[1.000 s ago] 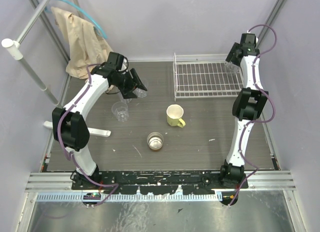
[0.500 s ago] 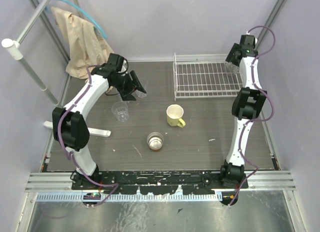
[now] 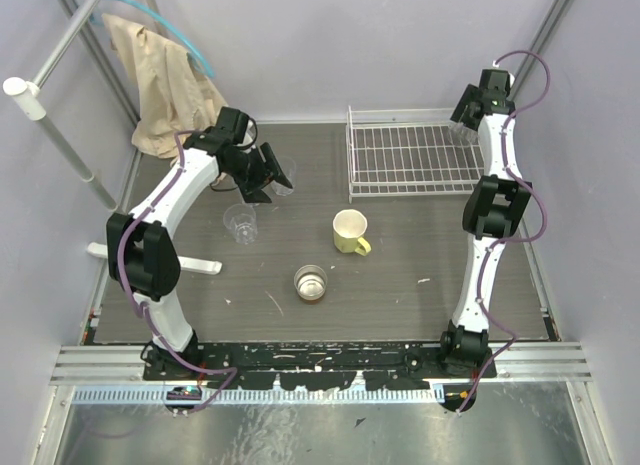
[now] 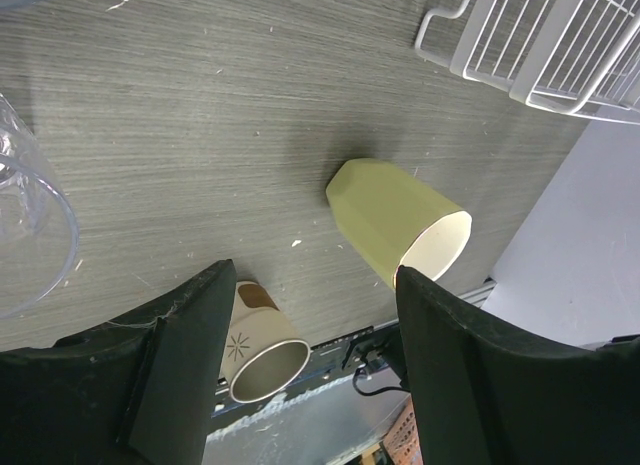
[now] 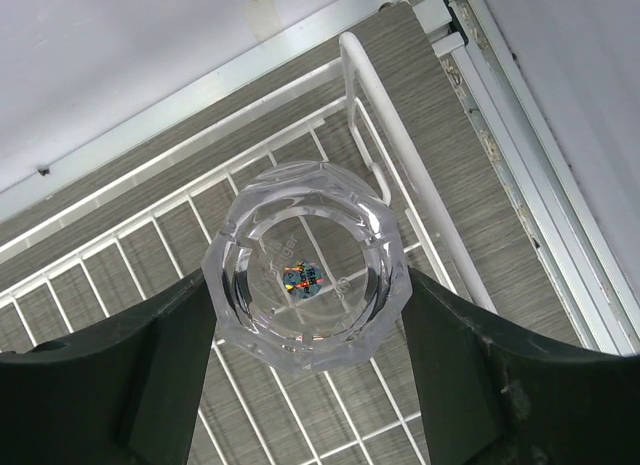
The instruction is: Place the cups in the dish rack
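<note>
a: entry one, the right gripper?
b: right gripper: both fingers pressed against the sides of a clear faceted tumbler, clamped on it. location: over the far right corner of the dish rack. whether the glass touches the wire cannot be told.
a: entry two, the left gripper?
b: left gripper: fingers apart, nothing between them. location: far left part of the table, angled down toward it. a second tumbler stands just beside it, outside the fingers.
a: cups on the table?
b: third tumbler: upright, left of centre, nearer the arm bases than the second one.
yellow mug: mouth up, handle toward the near right, mid-table, near the rack's near left corner but apart from it.
brown cup: mouth up, nearer than the mug, apart from it.
a: the rack?
b: white wire, low grid sides, far right of the table.
a: other stock?
b: tan cloth, draped over a rail at the far left.
</note>
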Motion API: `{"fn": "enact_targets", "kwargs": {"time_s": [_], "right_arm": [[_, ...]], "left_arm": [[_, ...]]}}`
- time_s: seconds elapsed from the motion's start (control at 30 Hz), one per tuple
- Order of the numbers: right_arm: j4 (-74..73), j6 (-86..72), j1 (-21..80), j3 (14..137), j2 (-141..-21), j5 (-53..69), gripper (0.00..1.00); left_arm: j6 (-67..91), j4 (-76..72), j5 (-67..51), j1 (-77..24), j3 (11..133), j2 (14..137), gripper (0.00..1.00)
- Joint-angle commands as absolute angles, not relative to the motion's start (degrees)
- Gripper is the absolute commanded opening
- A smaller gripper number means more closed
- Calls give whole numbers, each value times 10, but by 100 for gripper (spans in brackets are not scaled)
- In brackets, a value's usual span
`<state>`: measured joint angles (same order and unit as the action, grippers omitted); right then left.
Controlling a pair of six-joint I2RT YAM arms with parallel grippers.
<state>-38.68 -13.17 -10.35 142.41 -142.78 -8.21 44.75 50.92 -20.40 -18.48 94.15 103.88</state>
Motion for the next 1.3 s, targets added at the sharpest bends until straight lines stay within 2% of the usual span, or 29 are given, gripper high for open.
{"fn": "enact_targets", "kwargs": {"time_s": [0.0, 0.13, 0.23, 0.33, 0.6, 1.0, 1.27], "right_arm": [[-359, -123, -105, 1451, -1430, -76, 78], [-356, -118, -103, 1448, -1427, -80, 85], [-354, -117, -102, 1447, -1426, -87, 95], [-337, -113, -101, 1435, -1412, -91, 99], [-337, -106, -98, 1394, -1360, -107, 100], [-314, -99, -100, 1274, -1247, -120, 100], [-298, -112, -99, 1195, -1163, -117, 100]], "left_arm": [[438, 515, -199, -182, 947, 1039, 73], [436, 514, -198, -182, 942, 1036, 73], [435, 512, -198, -182, 938, 1034, 74], [434, 512, -193, -183, 935, 1031, 74], [436, 519, -155, -164, 932, 1016, 79], [426, 568, -46, -129, 1008, 1054, 80], [389, 629, 13, -124, 1097, 1127, 69]]}}
